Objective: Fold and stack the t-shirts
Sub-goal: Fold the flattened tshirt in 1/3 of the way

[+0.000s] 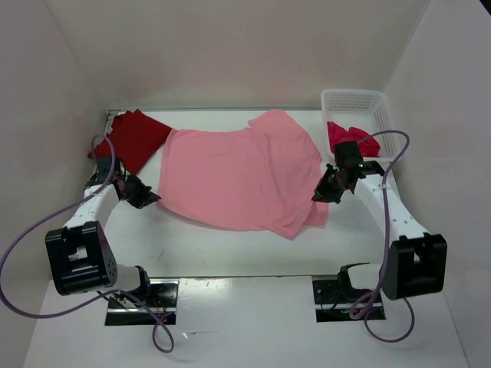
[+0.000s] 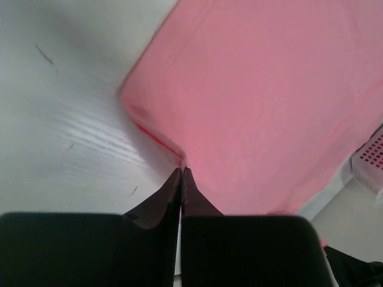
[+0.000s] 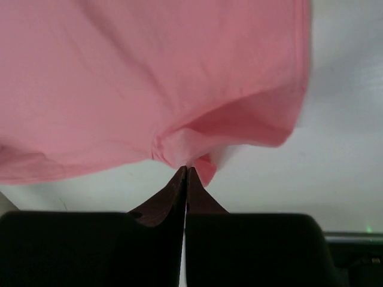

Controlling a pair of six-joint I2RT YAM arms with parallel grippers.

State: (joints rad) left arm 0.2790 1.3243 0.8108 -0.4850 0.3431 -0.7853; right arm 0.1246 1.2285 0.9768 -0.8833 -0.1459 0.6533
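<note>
The light pink t-shirt [image 1: 238, 172] lies spread across the middle of the table. My left gripper [image 1: 156, 198] is shut at its near left edge; in the left wrist view the closed tips [image 2: 182, 171] pinch the pink hem [image 2: 161, 140]. My right gripper [image 1: 315, 196] is shut on the shirt's right side; the right wrist view shows pink cloth [image 3: 179, 143] bunched at the closed tips [image 3: 187, 169] and lifted off the table. The dark red t-shirt [image 1: 132, 138] lies at the back left. The crimson-magenta t-shirt [image 1: 351, 138] is crumpled in the basket.
A white mesh basket [image 1: 354, 103] stands at the back right, its corner showing in the left wrist view [image 2: 371, 155]. White walls close in the table on three sides. Both arm bases and purple cables sit at the near edge.
</note>
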